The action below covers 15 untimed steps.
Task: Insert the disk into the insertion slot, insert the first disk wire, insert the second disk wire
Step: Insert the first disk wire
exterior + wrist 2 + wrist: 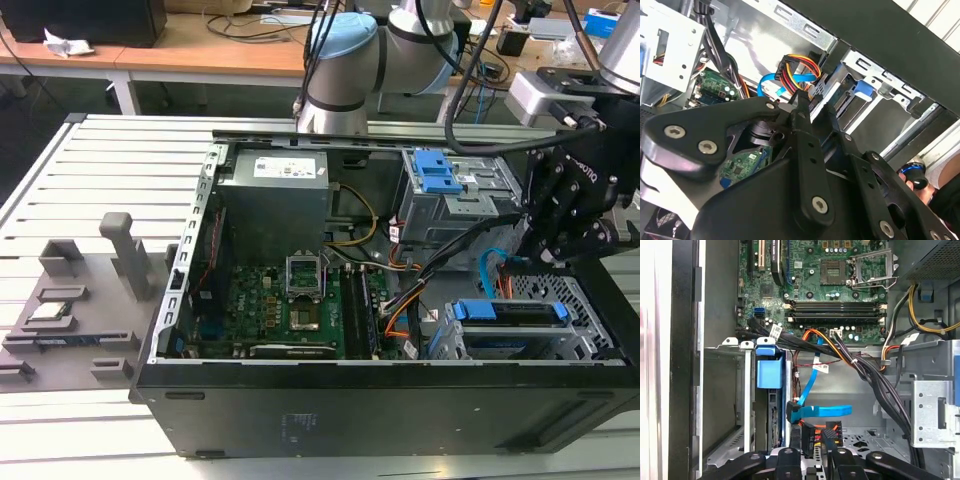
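Gripping the first disk wire (811,432) in a narrow pincer (813,454) beside the disk (769,374), risking snagging the second disk wire (822,411).

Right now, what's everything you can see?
table: one, grey, underneath everything
computer case: one, black, on the table
motherboard: one, green, inside the case
tall cage: one, grey, blue latches, inside the case
disk: one, blue-framed, in the insertion slot
first disk wire: one, orange-red-black, near the disk
second disk wire: one, light blue, near the disk
robot arm: one, silver-blue, behind the case
end effector: one, black, at the first disk wire
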### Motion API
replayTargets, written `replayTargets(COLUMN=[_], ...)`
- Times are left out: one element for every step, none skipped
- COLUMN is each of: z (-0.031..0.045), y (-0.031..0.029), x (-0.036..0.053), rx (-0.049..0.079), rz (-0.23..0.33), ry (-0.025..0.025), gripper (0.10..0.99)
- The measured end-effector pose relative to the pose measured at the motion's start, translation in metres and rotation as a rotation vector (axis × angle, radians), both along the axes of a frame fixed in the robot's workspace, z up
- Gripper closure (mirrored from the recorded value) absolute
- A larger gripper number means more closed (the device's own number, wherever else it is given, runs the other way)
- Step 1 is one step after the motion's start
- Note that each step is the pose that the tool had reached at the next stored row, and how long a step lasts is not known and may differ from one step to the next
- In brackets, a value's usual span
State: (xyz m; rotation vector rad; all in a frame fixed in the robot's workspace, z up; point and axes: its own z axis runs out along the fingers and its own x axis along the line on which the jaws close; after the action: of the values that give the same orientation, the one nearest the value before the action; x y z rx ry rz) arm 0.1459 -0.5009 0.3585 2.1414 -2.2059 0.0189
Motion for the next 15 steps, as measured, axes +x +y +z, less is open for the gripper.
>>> replayTargets(z=[-0.0012,-0.0023,-0.0034,-0.004,-0.0039,-0.004,-0.0041,-0.004,-0.004,-0.004,-0.004,-0.004,-0.004,-0.004,-0.004], y=[0.0,0.0,0.0,0.0,-0.0001,-0.0001,-0.0001,-0.0001,0.0,-0.0001,0.0,-0.0001,0.0,0.0,-0.0001], x=[0.0,-0.0001,-0.0002,-0.0002,-0.0002,-0.0002,-0.0002,-0.0002,-0.0002,-0.0002,-0.0002,-0.0002,-0.0002,-0.0002,-0.0002], rx=[-0.003,-0.005,-0.008,-0.01,-0.011,-0.012,-0.013,-0.014,-0.015,-0.016,-0.017,-0.018,-0.019,-0.02,-0.021], rz=[0.0,0.0,0.0,0.0,0.0,0.0,0.0,0.0,0.0,0.0,0.0,0.0,0.0,0.0,0.0], ry=[0.0,0.0,0.0,0.0,0.0,0.0,0.0,0.0,0.0,0.0,0.0,0.0001,0.0,0.0,0.0], gripper=[0.784,0.784,0.784,0.784,0.784,0.784,0.784,0.784,0.784,0.867,0.918,0.918,0.918,0.918,0.918])
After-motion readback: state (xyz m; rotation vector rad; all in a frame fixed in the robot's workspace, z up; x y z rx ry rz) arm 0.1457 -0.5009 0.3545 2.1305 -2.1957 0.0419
